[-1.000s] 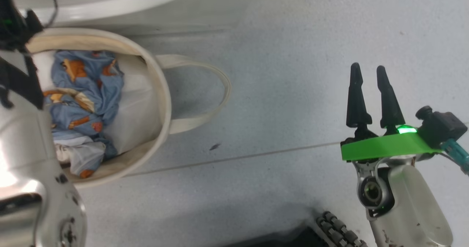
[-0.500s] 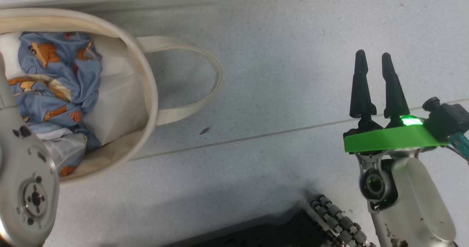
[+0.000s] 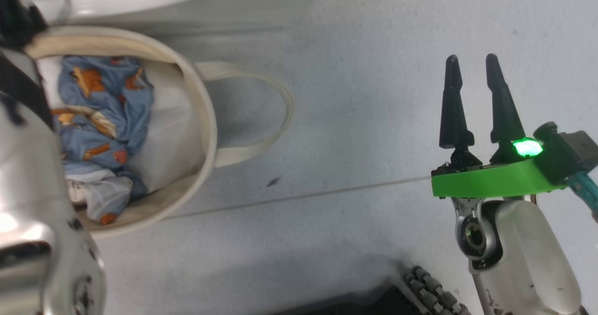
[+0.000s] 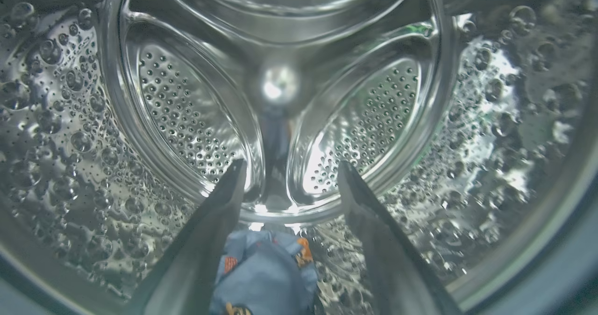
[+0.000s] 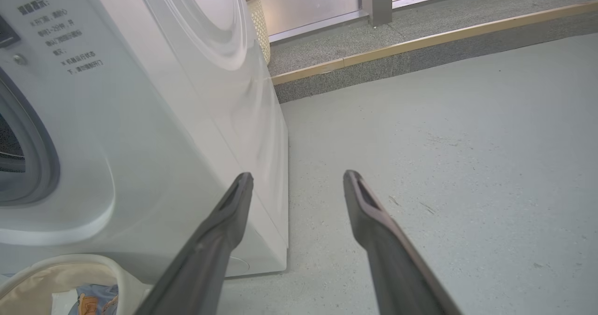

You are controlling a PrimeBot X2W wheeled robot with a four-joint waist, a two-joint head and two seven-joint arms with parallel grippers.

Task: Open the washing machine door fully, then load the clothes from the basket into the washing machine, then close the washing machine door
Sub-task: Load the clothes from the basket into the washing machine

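1. Steel drum [image 4: 187, 109] walls ring the left tool [image 4: 290, 164] in its wrist view; the two fingers stand wide apart, clamped on nothing.
2. Blue garment [image 4: 266, 273] with orange bear prints lies on the drum floor at 6 o'clock of that view, between the finger bases; I cannot tell whether it touches them.
3. Head view: the basket [image 3: 205, 118] sits on the grey floor [image 3: 364, 118] at 9 o'clock; one loop handle [image 3: 286, 114] lies out toward 3 o'clock.
4. More clothes [image 3: 103, 109] of the same print are bunched inside the basket; a pale cloth [image 3: 100, 194] lies at their 6 o'clock edge.
5. Left forearm [image 3: 28, 189], pale and blurred, crosses the basket's 8 o'clock side.
6. Right tool [image 3: 471, 60] hangs over bare floor at 3 o'clock, well apart from the basket; its fingers are spread and empty, pointing to 12 o'clock.
7. Right wrist view: the white washer [image 5: 154, 118] stands from 9 to 11 o'clock, its grey gasket [image 5: 46, 165] at the left edge; the basket rim shows just before it at 7 o'clock; a wicker bin [image 5: 258, 20] stands behind it near 12 o'clock.
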